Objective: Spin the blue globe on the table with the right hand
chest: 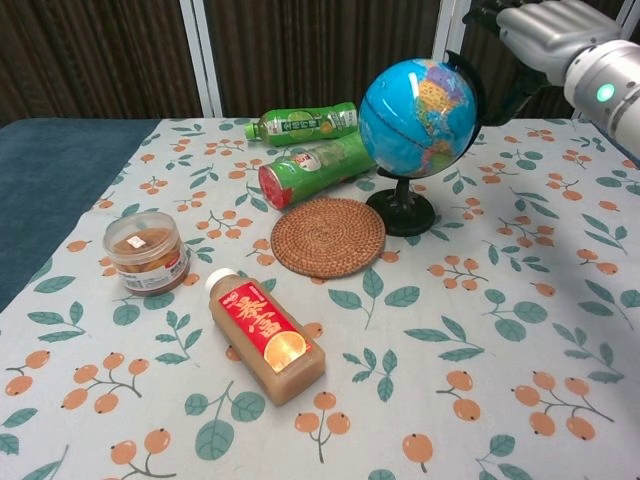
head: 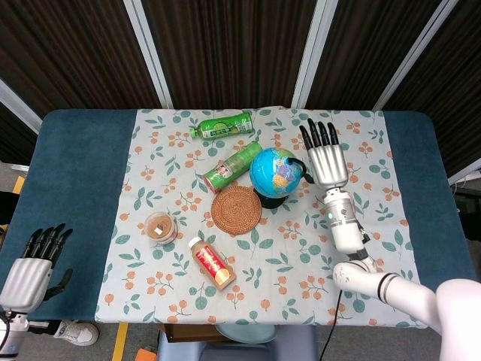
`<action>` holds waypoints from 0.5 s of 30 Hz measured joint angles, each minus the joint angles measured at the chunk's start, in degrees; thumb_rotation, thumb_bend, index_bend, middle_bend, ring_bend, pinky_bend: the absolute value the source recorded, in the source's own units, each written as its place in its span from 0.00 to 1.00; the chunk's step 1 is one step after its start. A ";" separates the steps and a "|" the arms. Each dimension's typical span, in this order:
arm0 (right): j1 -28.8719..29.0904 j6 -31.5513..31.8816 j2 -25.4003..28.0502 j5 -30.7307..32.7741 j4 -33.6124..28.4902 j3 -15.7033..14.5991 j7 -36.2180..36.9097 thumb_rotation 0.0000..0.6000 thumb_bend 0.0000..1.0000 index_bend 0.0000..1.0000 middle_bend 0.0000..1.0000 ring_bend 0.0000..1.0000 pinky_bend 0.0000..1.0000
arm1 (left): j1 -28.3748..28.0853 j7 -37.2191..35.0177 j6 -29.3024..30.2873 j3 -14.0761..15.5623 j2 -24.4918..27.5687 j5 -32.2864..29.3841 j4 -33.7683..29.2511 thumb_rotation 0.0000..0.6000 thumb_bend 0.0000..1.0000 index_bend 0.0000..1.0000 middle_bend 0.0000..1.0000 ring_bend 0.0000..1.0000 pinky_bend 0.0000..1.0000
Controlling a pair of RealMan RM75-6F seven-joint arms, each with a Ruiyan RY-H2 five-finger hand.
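Observation:
The blue globe (head: 275, 171) (chest: 418, 118) stands on its black base (chest: 402, 215) near the middle of the floral cloth. My right hand (head: 325, 159) (chest: 545, 30) hovers just to the globe's right, fingers stretched out and apart, holding nothing. There is a small gap between the hand and the globe's black arc. My left hand (head: 31, 267) hangs low at the table's near left edge, fingers extended, holding nothing.
A round woven coaster (chest: 328, 235) lies in front of the globe. Two green bottles (chest: 300, 123) (chest: 315, 168) lie on their sides left of it. A red-labelled drink bottle (chest: 266, 335) and a small lidded jar (chest: 146, 252) sit nearer the front left.

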 measured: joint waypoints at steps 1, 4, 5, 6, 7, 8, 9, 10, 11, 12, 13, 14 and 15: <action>-0.88 0.69 0.91 -0.73 -1.30 -0.49 0.69 1.00 0.21 0.00 0.00 0.00 0.00 | 0.06 -0.13 0.21 -0.03 0.07 0.05 0.02 1.00 0.42 0.00 0.00 0.00 0.00; -4.40 3.21 4.29 -3.49 -6.58 -2.65 3.45 1.00 0.21 0.00 0.00 0.00 0.00 | 0.25 -0.65 0.90 -0.15 0.16 0.23 0.16 1.00 0.42 0.00 0.00 0.00 0.00; -5.84 4.16 5.67 -4.65 -8.70 -3.68 4.49 1.00 0.21 0.00 0.00 0.00 0.00 | 0.30 -0.84 1.14 -0.19 0.15 0.33 0.22 1.00 0.42 0.00 0.00 0.00 0.00; -7.47 5.21 7.25 -6.04 -11.01 -4.96 5.60 1.00 0.21 0.00 0.00 0.00 0.00 | 0.33 -1.02 1.39 -0.24 0.11 0.47 0.29 1.00 0.42 0.00 0.00 0.00 0.00; -9.95 6.75 9.62 -8.25 -14.28 -7.15 7.05 1.00 0.21 0.00 0.00 0.00 0.00 | 0.37 -1.22 1.72 -0.30 -0.02 0.71 0.40 1.00 0.42 0.00 0.00 0.00 0.00; -11.94 7.98 11.44 -10.11 -16.71 -9.12 8.05 1.00 0.21 0.00 0.00 0.00 0.00 | 0.39 -1.36 1.95 -0.33 -0.15 0.96 0.52 1.00 0.42 0.00 0.00 0.00 0.00; -14.03 9.34 13.18 -12.13 -18.95 -11.31 9.00 1.00 0.21 0.00 0.00 0.00 0.00 | 0.39 -1.49 2.17 -0.34 -0.31 1.27 0.65 1.00 0.42 0.00 0.00 0.00 0.00; -17.01 11.46 15.33 -15.08 -21.36 -14.46 10.23 1.00 0.21 0.00 0.00 0.00 0.00 | 0.39 -1.63 2.47 -0.34 -0.54 1.73 0.86 1.00 0.42 0.00 0.00 0.00 0.00; -19.38 13.32 16.72 -17.41 -22.59 -16.88 11.11 1.00 0.21 0.00 0.00 0.00 0.00 | 0.37 -1.71 2.66 -0.32 -0.71 2.08 1.03 1.00 0.42 0.00 0.00 0.00 0.00; -21.82 15.40 17.86 -19.70 -23.35 -19.19 11.99 1.00 0.21 0.00 0.00 0.00 0.00 | 0.35 -1.77 2.84 -0.30 -0.90 2.44 1.22 1.00 0.42 0.00 0.00 0.00 0.00; -25.04 18.42 18.96 -22.43 -23.74 -21.83 13.23 1.00 0.21 0.00 0.00 0.00 0.00 | 0.31 -1.79 3.09 -0.26 -1.19 2.93 1.49 1.00 0.42 0.00 0.00 0.00 0.00; -27.39 20.82 19.52 -24.04 -23.65 -23.31 14.25 1.00 0.21 0.00 0.00 0.00 0.00 | 0.26 -1.80 3.20 -0.21 -1.42 3.25 1.75 1.00 0.42 0.00 0.00 0.00 0.00; -29.64 23.24 19.89 -25.26 -23.24 -24.37 15.45 1.00 0.21 0.00 0.00 0.00 0.00 | 0.18 -1.85 3.20 -0.15 -1.62 3.47 2.00 1.00 0.42 0.00 0.00 0.00 0.00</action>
